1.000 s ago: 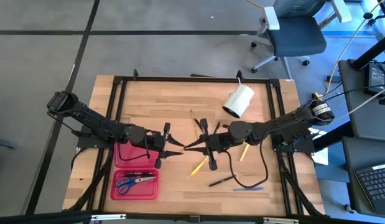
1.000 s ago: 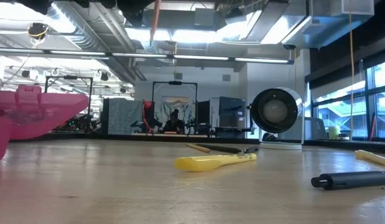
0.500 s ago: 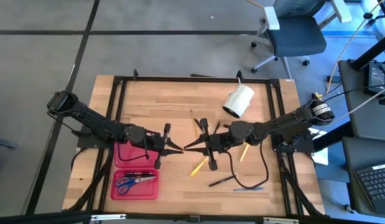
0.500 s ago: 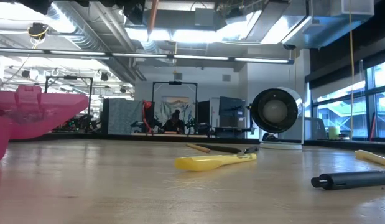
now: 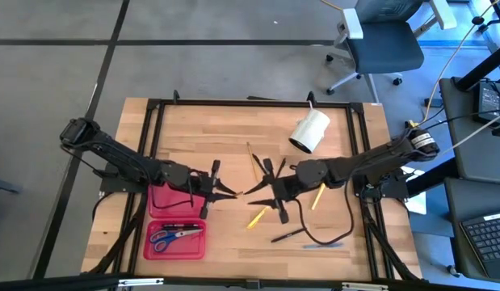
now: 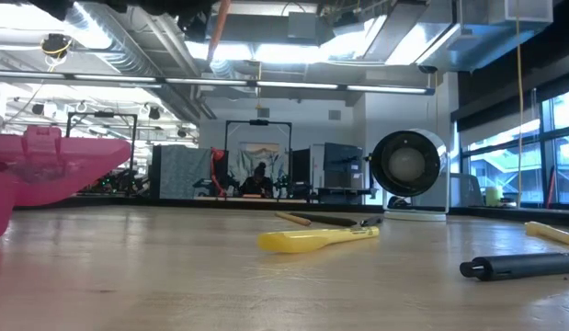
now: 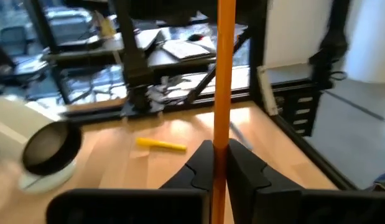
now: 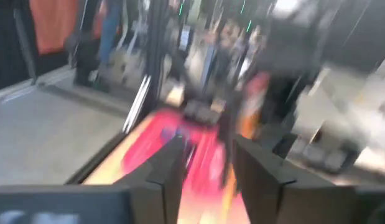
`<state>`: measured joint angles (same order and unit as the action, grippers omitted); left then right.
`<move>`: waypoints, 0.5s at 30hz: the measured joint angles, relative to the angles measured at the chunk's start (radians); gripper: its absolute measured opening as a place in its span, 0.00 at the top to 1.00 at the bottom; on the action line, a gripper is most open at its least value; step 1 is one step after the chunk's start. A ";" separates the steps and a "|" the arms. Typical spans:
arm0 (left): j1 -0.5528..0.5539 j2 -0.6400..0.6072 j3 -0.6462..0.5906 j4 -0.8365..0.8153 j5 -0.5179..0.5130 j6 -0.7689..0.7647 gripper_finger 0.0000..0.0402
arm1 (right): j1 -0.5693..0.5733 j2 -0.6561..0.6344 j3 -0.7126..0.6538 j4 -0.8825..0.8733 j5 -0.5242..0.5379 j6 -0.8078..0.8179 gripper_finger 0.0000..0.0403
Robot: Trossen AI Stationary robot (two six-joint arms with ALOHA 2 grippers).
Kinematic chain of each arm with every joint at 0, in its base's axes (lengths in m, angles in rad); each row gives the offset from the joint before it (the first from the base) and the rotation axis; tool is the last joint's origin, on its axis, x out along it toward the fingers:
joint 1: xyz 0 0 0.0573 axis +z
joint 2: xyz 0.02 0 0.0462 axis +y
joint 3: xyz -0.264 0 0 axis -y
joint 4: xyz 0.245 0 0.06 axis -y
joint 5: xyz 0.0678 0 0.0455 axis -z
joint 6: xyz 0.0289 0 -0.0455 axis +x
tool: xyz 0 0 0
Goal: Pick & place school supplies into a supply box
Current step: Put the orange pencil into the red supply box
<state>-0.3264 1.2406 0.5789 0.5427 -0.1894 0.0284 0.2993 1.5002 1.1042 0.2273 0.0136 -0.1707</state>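
An orange pencil [image 7: 225,74] is held above the table by my left gripper [image 5: 227,195], which is shut on it just right of the supply box. The supply box [image 5: 175,220] is a red case lying open in two halves. Blue scissors [image 5: 175,237] rest in its near half. My right gripper [image 5: 262,192] is open, a short way right of the pencil, with nothing between its fingers. Its own view is blurred and shows the red case [image 8: 173,143] ahead. In the low view the pencil [image 6: 217,17] shows at the top. My left gripper pinches the orange pencil [image 7: 218,134] between its two fingers. They come about level from the table's left. The pencil stands upright across the fingertips, clear of the table.
Loose on the wood lie two yellow pens [image 5: 258,217] [image 5: 317,196], two black pens [image 5: 286,235], a blue pen [image 5: 322,244] and a pencil [image 5: 251,153]. A white cylinder [image 5: 310,131] stands at the far right. A black cable [image 5: 342,222] loops near the right arm.
My left gripper has shut on the orange pencil that my right gripper held out to it. My right gripper has then opened, let go and drawn back a little toward the table's right edge. The pencil stays in the left gripper, clear of the table.
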 joint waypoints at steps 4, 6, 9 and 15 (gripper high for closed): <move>-0.009 -0.053 0.006 -0.153 -0.035 -0.079 0.97 | 0.013 -0.048 0.000 -0.187 0.000 0.059 0.59; -0.030 -0.091 0.027 -0.283 -0.035 -0.163 0.97 | 0.019 -0.066 0.000 -0.286 -0.001 0.115 0.57; -0.076 -0.127 0.082 -0.545 -0.031 -0.332 0.97 | 0.023 -0.082 0.000 -0.437 -0.001 0.208 0.56; -0.181 -0.127 0.206 -0.982 0.015 -0.737 0.97 | 0.022 -0.080 0.000 -0.604 0.061 0.296 0.56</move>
<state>-0.5071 1.1141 0.7851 -0.4392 -0.1744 -0.7086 0.3218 1.4203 1.1042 -0.3770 0.0743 0.1252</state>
